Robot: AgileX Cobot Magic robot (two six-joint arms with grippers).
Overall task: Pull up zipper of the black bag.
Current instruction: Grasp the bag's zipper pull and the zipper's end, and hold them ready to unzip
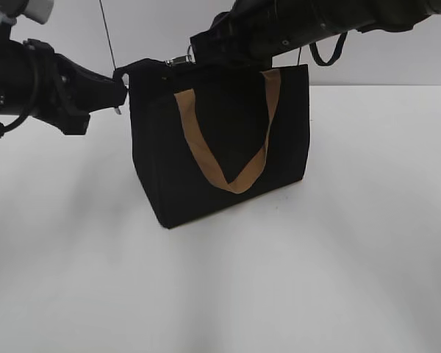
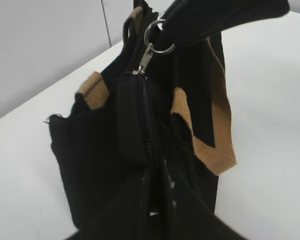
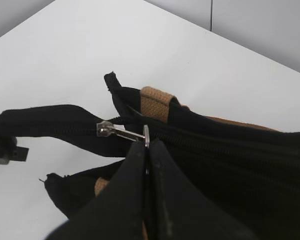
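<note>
The black bag (image 1: 220, 147) stands upright mid-table, with a tan handle (image 1: 206, 158) hanging down its front. My left gripper (image 1: 121, 92) is shut on the black fabric tail at the zipper's left end; in the left wrist view the jaws (image 2: 160, 220) pinch that strip at the bottom edge. My right gripper (image 1: 187, 57) reaches over the bag top and is shut on the silver ring of the zipper pull (image 3: 115, 131), with the jaws (image 3: 147, 150) closed on it. The pull (image 2: 152, 47) also shows in the left wrist view. The slider sits near the bag's left end.
The white table (image 1: 316, 279) surrounds the bag. A pale wall stands behind. A thin dark cable (image 1: 106, 37) hangs behind the left arm, and a cable loop (image 1: 327, 51) hangs under the right arm.
</note>
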